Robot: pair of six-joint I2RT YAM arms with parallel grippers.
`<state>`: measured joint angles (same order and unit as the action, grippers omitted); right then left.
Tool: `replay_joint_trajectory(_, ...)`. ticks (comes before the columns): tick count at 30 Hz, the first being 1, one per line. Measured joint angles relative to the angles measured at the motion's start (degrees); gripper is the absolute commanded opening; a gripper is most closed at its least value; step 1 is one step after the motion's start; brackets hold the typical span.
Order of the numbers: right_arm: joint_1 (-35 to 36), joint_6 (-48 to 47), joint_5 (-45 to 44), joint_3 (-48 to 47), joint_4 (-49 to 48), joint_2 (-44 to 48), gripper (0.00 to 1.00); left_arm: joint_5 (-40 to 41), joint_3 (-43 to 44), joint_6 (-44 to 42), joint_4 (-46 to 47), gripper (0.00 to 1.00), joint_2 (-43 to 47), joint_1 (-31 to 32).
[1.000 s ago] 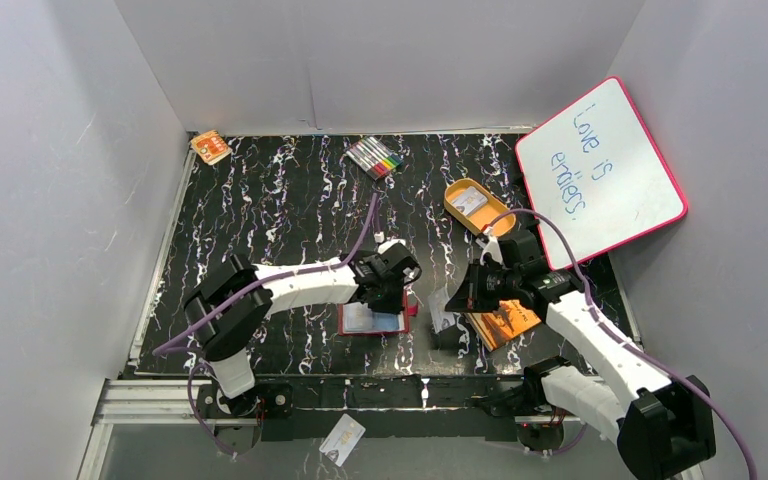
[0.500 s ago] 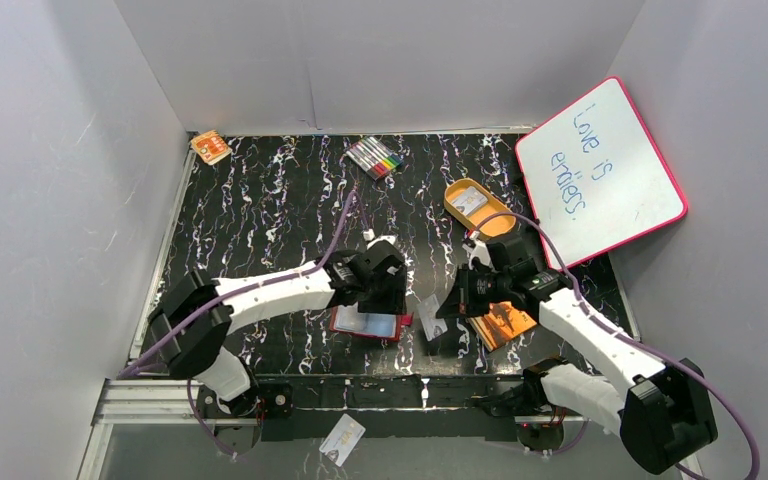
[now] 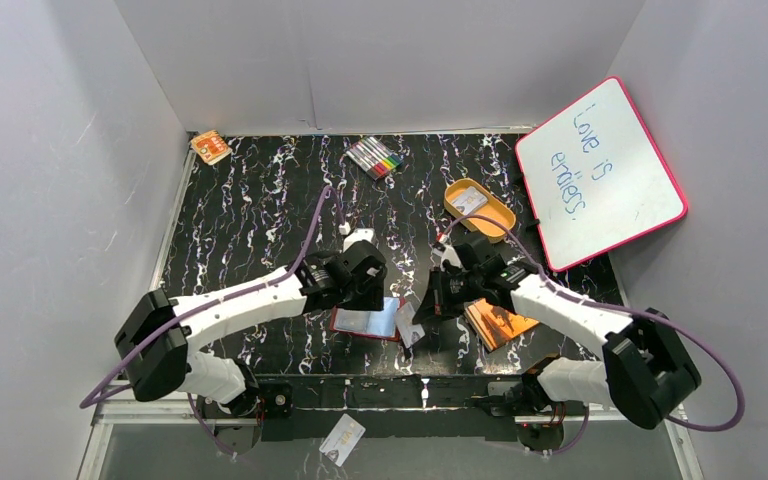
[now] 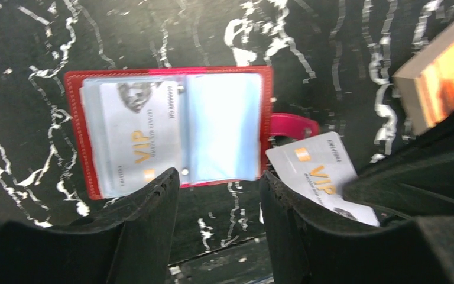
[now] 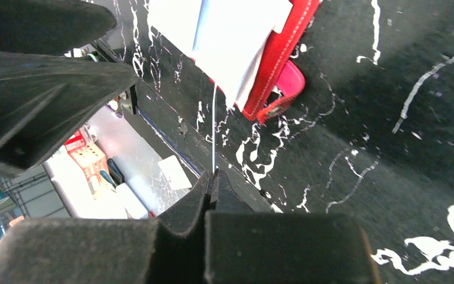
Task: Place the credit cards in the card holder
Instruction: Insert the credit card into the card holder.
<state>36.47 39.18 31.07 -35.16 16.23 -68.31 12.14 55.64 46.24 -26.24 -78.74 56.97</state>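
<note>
The dark-red card holder point(image 3: 368, 322) lies open on the table, near the front. In the left wrist view the card holder point(image 4: 168, 127) shows a whitish VIP card point(image 4: 135, 139) in its left pocket and a pink snap tab point(image 4: 292, 125) at its right. My left gripper point(image 3: 362, 292) hovers open just above it, and its jaws point(image 4: 219, 180) are empty. My right gripper point(image 3: 427, 308) is shut on a second credit card point(image 3: 409, 327), held at the holder's right edge beside the tab. That card shows edge-on in the right wrist view point(image 5: 214, 130).
An orange booklet point(image 3: 500, 322) lies right of the right gripper. An orange oval tray point(image 3: 495, 215) holding a whitish card point(image 3: 470, 200) sits behind it. A whiteboard point(image 3: 600, 165) leans at the right, markers point(image 3: 375, 157) lie at the back, and a loose card point(image 3: 342, 440) lies below the table edge.
Both arms have shifted left. My right gripper carried its card from beside the booklet to the holder's right edge. My left gripper rose above the holder.
</note>
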Motion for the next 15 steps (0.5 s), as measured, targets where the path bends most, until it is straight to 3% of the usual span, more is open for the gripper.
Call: replay_joint_trajectory(15,3.78,5.55,-3.1,-0.74,-4.35,-8.66,0.0,0.92,-6.38,-2.95,0.98,0.48,-5.16,-1.33)
